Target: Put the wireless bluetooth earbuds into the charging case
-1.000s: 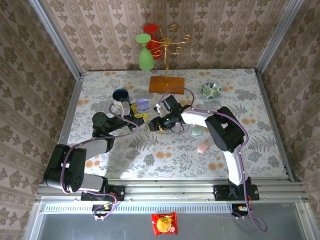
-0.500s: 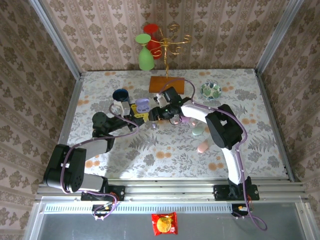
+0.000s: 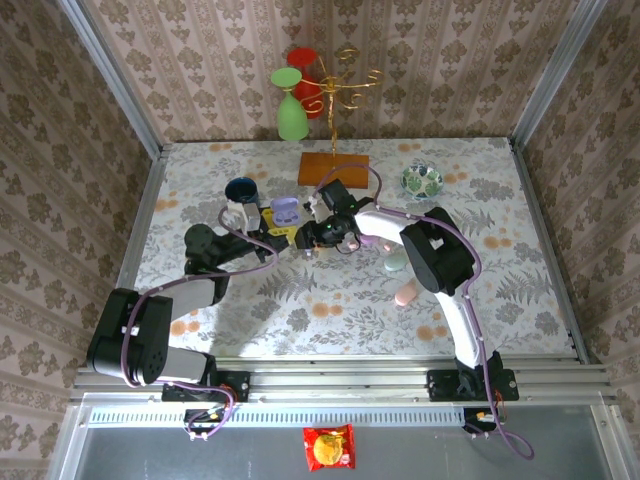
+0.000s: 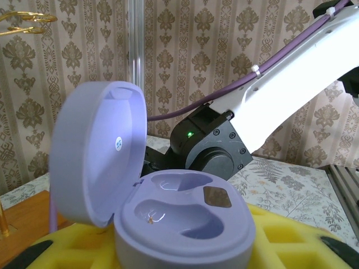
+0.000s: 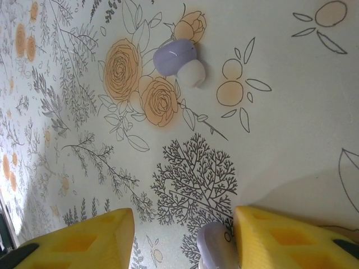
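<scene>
The lilac charging case stands open, its lid tipped back to the left and both wells bare. My left gripper is shut on the case's base with its yellow pads; from above, this gripper sits left of centre. My right gripper is open, low over the flowered cloth. One lilac earbud lies between its fingers, right against the right pad. A second earbud, lilac with a white tip, lies farther off. From above, the right gripper is just right of the case.
A green egg-shaped case and a pink one lie right of centre. At the back stand a patterned bowl, a dark blue cup and a wooden-based gold stand. The right arm looms close behind the case.
The right gripper has shifted toward the left gripper and settled over an earbud, and its fingers have drawn closer together. The left arm and the case have not moved.
</scene>
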### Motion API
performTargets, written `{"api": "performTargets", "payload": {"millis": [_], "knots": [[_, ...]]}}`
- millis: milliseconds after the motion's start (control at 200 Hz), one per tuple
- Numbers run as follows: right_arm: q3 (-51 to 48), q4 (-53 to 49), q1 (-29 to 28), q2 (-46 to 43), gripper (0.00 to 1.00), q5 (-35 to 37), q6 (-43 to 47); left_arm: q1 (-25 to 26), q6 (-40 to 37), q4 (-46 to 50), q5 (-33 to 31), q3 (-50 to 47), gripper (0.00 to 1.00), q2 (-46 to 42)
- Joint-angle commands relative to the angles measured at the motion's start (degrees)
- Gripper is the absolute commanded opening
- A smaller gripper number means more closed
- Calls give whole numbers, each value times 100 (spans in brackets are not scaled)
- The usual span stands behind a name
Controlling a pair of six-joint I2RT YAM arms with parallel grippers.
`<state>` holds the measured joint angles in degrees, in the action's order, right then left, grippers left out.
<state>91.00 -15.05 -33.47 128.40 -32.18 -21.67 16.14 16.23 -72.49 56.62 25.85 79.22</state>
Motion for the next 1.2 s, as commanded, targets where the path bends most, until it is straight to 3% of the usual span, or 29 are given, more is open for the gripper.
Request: {"api": "performTargets", "payload": {"millis": [0, 535, 730, 1195], "knots": [[-213, -282, -83, -216, 49, -122, 76, 29, -80, -169, 133, -9, 42, -8], [-322, -224, -94, -220, 30, -76, 73, 23, -93, -169, 139, 17, 42, 27], [-470, -278, -142, -368, 31, 74, 317, 21, -102, -169, 135, 8, 42, 32], [-470, -317, -221, -528, 22, 623, 304, 21, -150, -163, 82, -44, 42, -12]]}}
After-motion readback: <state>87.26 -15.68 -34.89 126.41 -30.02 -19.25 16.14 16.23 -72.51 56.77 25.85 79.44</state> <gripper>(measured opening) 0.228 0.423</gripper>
